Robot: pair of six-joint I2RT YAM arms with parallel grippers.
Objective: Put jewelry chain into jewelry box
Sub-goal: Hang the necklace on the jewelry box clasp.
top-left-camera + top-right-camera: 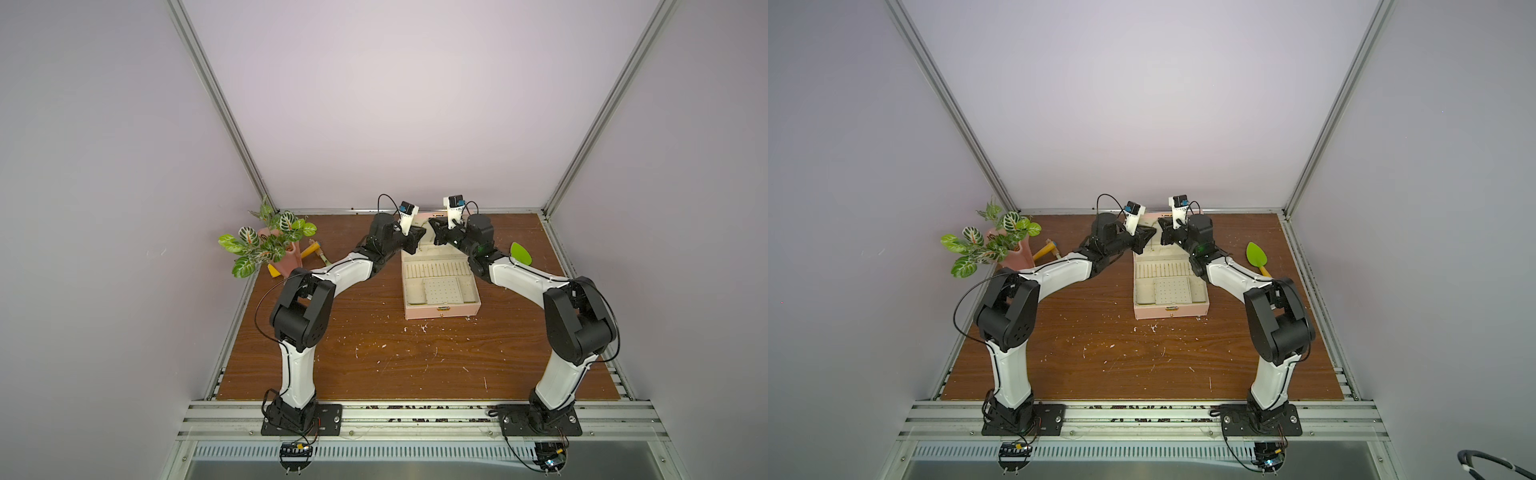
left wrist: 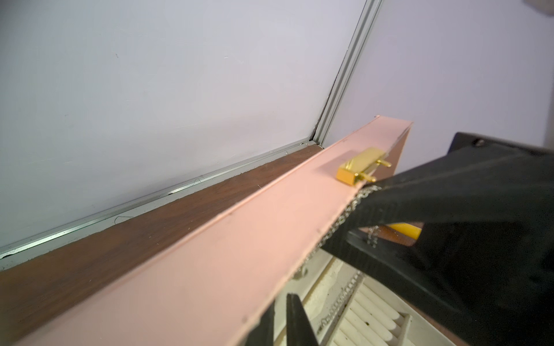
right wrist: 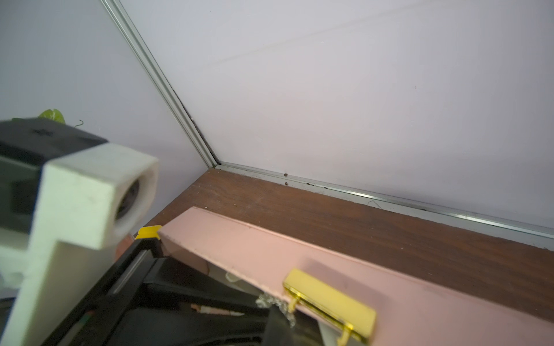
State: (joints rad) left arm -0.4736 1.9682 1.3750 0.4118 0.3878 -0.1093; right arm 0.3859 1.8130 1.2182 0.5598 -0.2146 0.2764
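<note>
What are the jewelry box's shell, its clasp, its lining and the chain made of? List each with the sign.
Jewelry box shell: matte pink covering, probably faux leather or paper over board; flat sheen, thin cut edge.
Clasp: polished gold-toned metal; mirror glints.
Lining: cream, soft-looking padded rolls, likely velvet or foam.
Jewelry chain: fine silvery metal links, glinting.

The brown wood-grain desk (image 1: 374, 365) is being enclosed on three sides by pale lilac walls (image 1: 395, 104), joined by aluminium posts (image 1: 221, 104). White flecks (image 1: 423, 329) are being shown scattered across it.
</note>
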